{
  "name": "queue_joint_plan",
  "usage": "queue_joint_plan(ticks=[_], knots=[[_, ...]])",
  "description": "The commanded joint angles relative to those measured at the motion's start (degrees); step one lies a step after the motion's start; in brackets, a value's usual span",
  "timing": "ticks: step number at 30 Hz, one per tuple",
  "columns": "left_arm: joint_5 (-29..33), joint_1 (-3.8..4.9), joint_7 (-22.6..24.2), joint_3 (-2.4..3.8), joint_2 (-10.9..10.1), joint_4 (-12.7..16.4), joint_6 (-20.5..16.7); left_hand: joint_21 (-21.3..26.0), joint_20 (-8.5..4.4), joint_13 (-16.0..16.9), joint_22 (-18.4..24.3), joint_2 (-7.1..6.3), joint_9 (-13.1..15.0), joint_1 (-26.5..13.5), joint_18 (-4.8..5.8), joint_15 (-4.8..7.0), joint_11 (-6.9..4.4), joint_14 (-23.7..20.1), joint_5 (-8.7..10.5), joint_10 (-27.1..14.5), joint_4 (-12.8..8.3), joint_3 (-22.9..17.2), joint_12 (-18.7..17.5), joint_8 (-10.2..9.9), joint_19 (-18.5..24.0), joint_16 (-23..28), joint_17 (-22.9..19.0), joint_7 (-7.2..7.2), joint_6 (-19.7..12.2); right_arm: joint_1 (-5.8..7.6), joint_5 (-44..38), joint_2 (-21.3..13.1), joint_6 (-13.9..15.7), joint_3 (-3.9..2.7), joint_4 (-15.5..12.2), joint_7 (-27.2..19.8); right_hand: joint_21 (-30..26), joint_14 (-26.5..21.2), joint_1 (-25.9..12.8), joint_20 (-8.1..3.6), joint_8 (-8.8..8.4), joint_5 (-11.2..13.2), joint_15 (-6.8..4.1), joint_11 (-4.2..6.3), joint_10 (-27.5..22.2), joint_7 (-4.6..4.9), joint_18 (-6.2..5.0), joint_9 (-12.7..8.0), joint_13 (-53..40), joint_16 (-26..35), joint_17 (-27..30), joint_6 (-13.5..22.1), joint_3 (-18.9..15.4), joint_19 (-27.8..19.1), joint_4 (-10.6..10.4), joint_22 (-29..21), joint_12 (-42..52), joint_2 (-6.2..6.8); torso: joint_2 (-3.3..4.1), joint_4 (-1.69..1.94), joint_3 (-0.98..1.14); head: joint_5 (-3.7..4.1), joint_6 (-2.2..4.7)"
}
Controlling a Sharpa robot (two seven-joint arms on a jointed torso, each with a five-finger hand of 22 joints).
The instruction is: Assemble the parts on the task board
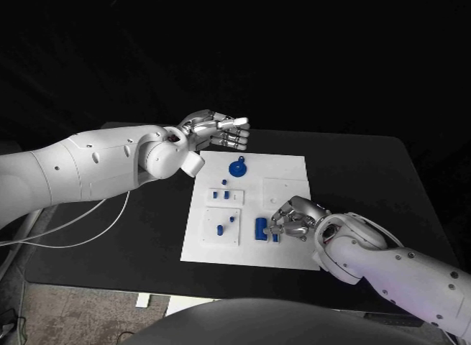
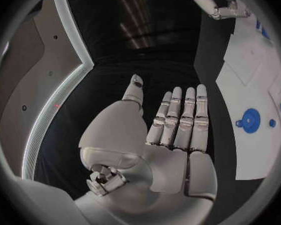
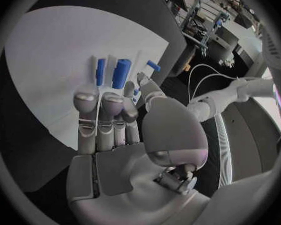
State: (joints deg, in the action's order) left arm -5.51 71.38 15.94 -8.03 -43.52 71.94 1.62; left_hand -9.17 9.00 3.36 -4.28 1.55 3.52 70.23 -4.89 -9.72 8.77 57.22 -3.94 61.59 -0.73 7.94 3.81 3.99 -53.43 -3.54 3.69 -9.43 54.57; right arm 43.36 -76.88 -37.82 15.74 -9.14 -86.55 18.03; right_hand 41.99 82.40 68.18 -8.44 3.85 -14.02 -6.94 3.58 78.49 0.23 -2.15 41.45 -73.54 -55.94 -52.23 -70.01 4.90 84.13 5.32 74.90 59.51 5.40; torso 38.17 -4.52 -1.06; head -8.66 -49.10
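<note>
My right hand, fingers loosely apart and holding nothing, hovers at lower centre-right over the task board. The blue block stands just left of my fingertips, long axis upright in frame. My left hand, flat and empty, waits well apart at upper centre.

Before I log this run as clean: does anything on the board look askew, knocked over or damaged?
Nothing stands out. The task board lies flat, its blue parts look orderly, with no damage visible.
</note>
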Motion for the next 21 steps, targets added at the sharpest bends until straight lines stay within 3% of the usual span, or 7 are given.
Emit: queue_joint_plan(ticks=[1,3,7,14,17,19,21], knots=[[0.2,0.01,1.0,0.03,0.2,-0.3,-0.3,0.2,0.12,0.0,0.0,0.25,0.0,0.2,-0.20,-0.01,0.12,0.1,-0.38,-0.4,-0.3,-0.2,-0.3,0.0,0.0,0.0,0.0,-0.01,-0.3,0.62,15.9,-0.4,3.7,-0.68,0.4,-10.1,-3.4,-0.1,0.2,1.02,-0.31,-1.1,0.74,-0.50,-1.8,1.08,-0.99,-10.4,3.9,2.0,1.2,1.7,-2.7,0.4,0.8,4.2,-4.7,-1.75,-0.10,-0.15,-0.02,0.36,0.80],[0.5,-0.10,1.7,0.03,0.7,-1.0,-0.7,0.1,-0.07,0.0,0.0,0.37,0.1,0.3,-0.19,0.26,0.03,1.3,-0.51,0.0,-0.4,-0.2,-0.3,0.1,-0.3,0.0,0.0,0.10,0.5,1.55,20.5,-0.3,4.1,-1.26,1.9,-13.2,-10.6,-0.9,0.2,1.22,-0.14,-1.2,0.86,-0.87,-4.2,1.46,-1.32,-13.7,8.5,5.4,3.5,1.9,-4.4,-0.6,1.6,2.3,-10.2,-2.76,-0.30,-0.25,-0.03,0.58,1.30],[1.9,-0.68,3.3,0.05,2.1,-3.3,-2.3,-0.1,-0.63,0.0,0.0,1.08,0.1,0.8,0.30,0.77,-0.24,3.1,-1.09,0.6,-1.1,-0.1,-0.2,0.1,-0.8,-0.1,0.0,0.31,1.2,3.47,29.5,0.1,4.0,-3.06,6.4,-19.7,-25.5,-2.5,0.6,1.94,-0.19,-2.7,1.57,-1.58,-8.3,2.25,-1.88,-16.1,16.4,9.0,5.0,3.2,-6.7,-3.1,3.4,-2.8,-18.5,-4.64,-1.39,-0.01,-0.17,1.16,2.40],[4.7,-1.14,5.2,0.06,4.1,-7.5,-5.1,-0.1,-0.79,0.0,0.1,1.70,0.1,1.9,0.41,0.93,-0.29,3.3,-1.99,0.6,-1.9,0.0,-0.3,0.0,-1.1,0.0,0.0,0.54,1.6,5.62,39.3,2.1,2.5,-6.15,17.2,-26.0,-37.6,-8.9,2.2,5.13,0.01,-3.2,4.86,-4.11,-11.5,4.82,-1.34,-24.3,36.9,24.9,15.4,7.3,-5.6,-9.7,7.8,-15.6,-33.4,-8.07,-3.61,-0.24,-0.55,2.30,4.97],[5.6,-1.21,5.7,0.06,5.1,-9.9,-6.0,0.0,-0.76,0.0,0.1,1.86,0.1,2.2,0.46,1.00,-0.24,3.0,-2.09,-0.5,-2.1,0.0,-0.3,0.0,-0.9,0.0,0.0,1.02,1.8,6.23,44.9,3.5,0.7,-7.31,22.7,-28.2,-38.5,-12.9,1.3,7.78,-0.50,-3.3,7.80,-6.32,-11.7,6.44,-1.14,-28.7,49.9,35.6,23.2,9.4,-3.8,-17.2,9.5,-23.9,-44.0,-9.03,-4.58,-0.47,-0.61,2.58,5.95],[6.1,-1.23,6.0,0.06,5.8,-11.6,-6.4,0.2,-0.65,0.0,0.1,1.85,0.1,2.4,0.52,1.20,-0.42,2.5,-2.10,-1.5,-2.1,0.1,-0.3,0.0,-0.7,0.0,-0.1,1.46,1.8,6.46,48.3,4.4,-1.3,-8.18,25.9,-29.6,-38.4,-13.2,-0.7,11.12,-0.16,-3.3,10.54,-8.77,-10.0,7.41,-1.84,-33.3,64.4,46.7,33.0,10.5,-1.8,-23.0,11.0,-35.9,-53.5,-9.35,-5.16,-0.63,-0.59,2.69,6.68],[6.6,-1.28,6.3,0.06,6.6,-13.6,-6.9,0.3,-0.56,0.0,0.1,1.87,0.1,2.5,0.53,1.38,-0.67,2.3,-2.13,-2.3,-2.1,0.1,-0.4,0.0,-0.4,0.0,-0.1,1.84,1.6,6.61,51.3,5.4,-3.3,-9.21,29.0,-31.1,-38.4,-13.0,-1.6,12.97,-0.26,-3.4,11.86,-9.61,-11.1,7.34,-2.62,-36.6,70.1,52.3,39.4,10.7,-0.9,-24.5,10.7,-44.8,-55.7,-9.05,-5.55,-0.74,-0.44,2.82,7.47]])
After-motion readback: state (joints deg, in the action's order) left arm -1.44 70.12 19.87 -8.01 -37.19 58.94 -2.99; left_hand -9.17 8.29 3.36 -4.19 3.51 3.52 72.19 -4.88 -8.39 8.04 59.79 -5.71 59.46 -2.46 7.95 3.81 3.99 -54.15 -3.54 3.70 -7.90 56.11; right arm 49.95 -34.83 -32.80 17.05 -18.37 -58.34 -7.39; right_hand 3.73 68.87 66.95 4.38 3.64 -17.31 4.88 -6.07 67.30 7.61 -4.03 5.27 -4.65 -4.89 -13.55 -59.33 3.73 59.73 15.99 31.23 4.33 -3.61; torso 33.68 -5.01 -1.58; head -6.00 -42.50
